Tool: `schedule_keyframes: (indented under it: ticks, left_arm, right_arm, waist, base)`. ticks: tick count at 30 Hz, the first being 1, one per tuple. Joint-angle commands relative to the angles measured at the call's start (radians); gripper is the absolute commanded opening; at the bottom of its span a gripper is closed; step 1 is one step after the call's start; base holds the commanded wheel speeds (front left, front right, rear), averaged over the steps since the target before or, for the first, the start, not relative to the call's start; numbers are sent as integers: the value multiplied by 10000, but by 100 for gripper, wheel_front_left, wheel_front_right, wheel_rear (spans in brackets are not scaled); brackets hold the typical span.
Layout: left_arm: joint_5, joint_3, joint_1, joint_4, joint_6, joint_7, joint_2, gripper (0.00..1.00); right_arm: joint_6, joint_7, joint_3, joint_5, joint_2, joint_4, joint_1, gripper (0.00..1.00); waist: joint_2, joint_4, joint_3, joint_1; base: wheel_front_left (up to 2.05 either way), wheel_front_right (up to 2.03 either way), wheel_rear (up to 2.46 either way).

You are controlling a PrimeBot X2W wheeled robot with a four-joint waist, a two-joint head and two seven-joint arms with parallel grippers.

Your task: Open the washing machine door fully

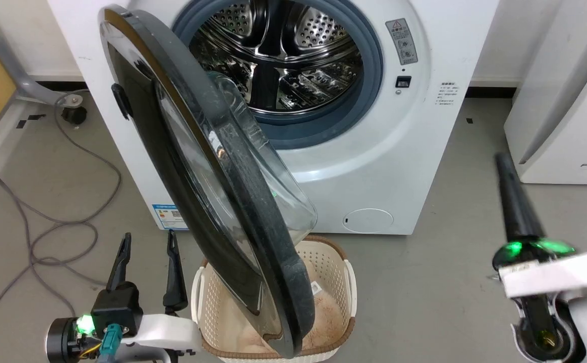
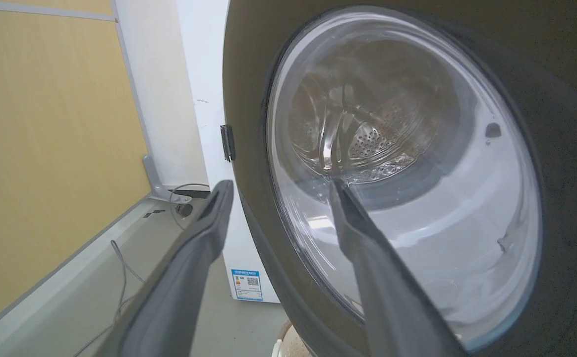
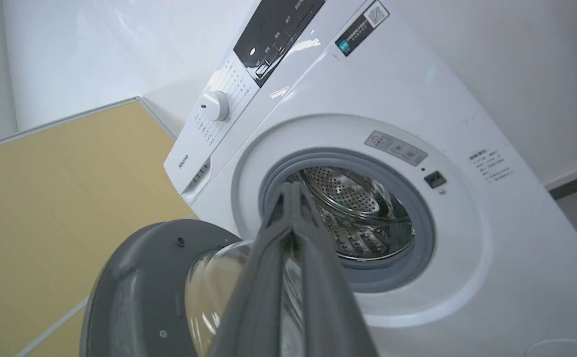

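Standing about half open, the door (image 1: 245,204) juts left of the drum (image 1: 283,60), over a basket (image 1: 350,282). Your left pincer (image 1: 148,238) gapes wide just beside its outer face; the right pincer (image 1: 501,160) is closed tight, empty, well apart. Push near the free rim, following the hinge arc.

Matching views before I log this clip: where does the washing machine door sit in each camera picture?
Head view: the washing machine door slants from upper left to bottom centre.
Left wrist view: the door fills the right side, outer face showing.
Right wrist view: the door sits at lower left, grey inner face showing.
Shared landmark: the steel drum, seen through the door glass and at centre right.
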Motion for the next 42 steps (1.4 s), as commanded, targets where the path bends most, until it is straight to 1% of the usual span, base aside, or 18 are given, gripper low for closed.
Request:
schedule_keyframes:
  ticks: [1,2,3,5,8,9,11,13,15,18,20,21,22,26,30,31,32,42]
  left_arm:
    - [3,0,105,-3,-9,-53,10,100]
    - [0,0,110,-8,-3,-53,10,100]
    - [1,0,116,-14,4,-53,10,100]
    - [5,13,137,-38,20,-53,10,100]
    - [13,33,138,-75,23,-53,10,100]
    - [15,38,135,-80,22,-53,10,100]
    - [17,47,127,-88,25,-53,10,100]
    - [10,54,125,-96,31,-53,10,100]
    - [1,61,122,-93,31,-53,10,100]
    - [-18,67,126,-81,28,-53,10,100]
    - [-28,55,123,-78,23,-53,10,100]
    - [-34,51,120,-80,22,-53,10,100]
    - [-36,49,113,-81,20,-53,10,100]
    - [-28,62,110,-67,22,-53,10,100]
    - [0,147,21,-231,73,-53,16,100]
    - [13,188,-52,-371,89,-53,16,25]
    - [21,231,-149,-570,99,-53,16,0]
    - [293,64,-1084,-2915,-115,-53,99,0]
  right_arm:
    - [63,-625,140,-838,-324,52,218,0]
    - [63,-947,206,-1839,-615,148,225,0]
    - [63,-1077,247,-2678,-736,211,249,0]
    - [63,-1131,-507,-4029,-391,1,278,0]
    - [63,-1139,-1266,-6700,-18,-716,569,0]
    - [63,-1139,-1470,-7232,212,-864,719,0]
    - [63,-1141,-1656,-8461,376,-1050,1053,0]
    - [63,-1141,-1743,-9334,598,-1135,1397,0]
    - [63,-1142,-1836,-9913,829,-1060,1750,0]
    - [63,-1142,-1972,-10118,1168,-526,2215,0]
    - [63,-1143,-2064,-9909,1322,-54,2402,0]
    - [63,-1143,-2060,-9858,1361,92,2452,27]
    - [63,-1143,-2072,-9866,1387,237,2507,100]
    - [63,-1143,-2175,-9950,1461,623,2609,100]
    - [63,-1143,-2179,-10128,1497,658,2656,100]
    - [63,-1143,-2201,-10165,1503,649,2677,100]
    - [63,-1143,-2224,-10193,1508,644,2702,100]
    - [63,-1144,-2218,-10065,1521,531,2826,100]
  waist:
    - [0,-14,5,1]
    - [0,-22,12,1]
    - [0,-31,20,1]
    - [0,-60,52,1]
    - [0,-71,115,1]
    - [0,-69,129,1]
    - [0,-68,151,1]
    - [0,-72,168,1]
    - [0,-76,174,1]
    - [0,-90,164,1]
    - [0,-89,174,1]
    - [0,-88,185,1]
    - [0,-87,193,1]
    - [0,-92,179,1]
    - [0,-95,119,1]
    - [0,-79,98,1]
    - [0,-65,74,1]
    - [0,-70,-105,1]
  base:
    - [0,0,0]
    - [0,0,0]
    - [0,0,0]
    - [0,0,0]
    - [0,0,0]
    - [0,0,0]
    - [0,0,0]
    - [0,0,0]
    - [0,0,0]
    - [0,0,0]
    - [0,0,0]
    - [0,0,0]
    - [0,0,0]
    - [0,0,0]
    - [0,0,0]
    - [0,0,0]
    - [0,0,0]
    - [0,0,0]
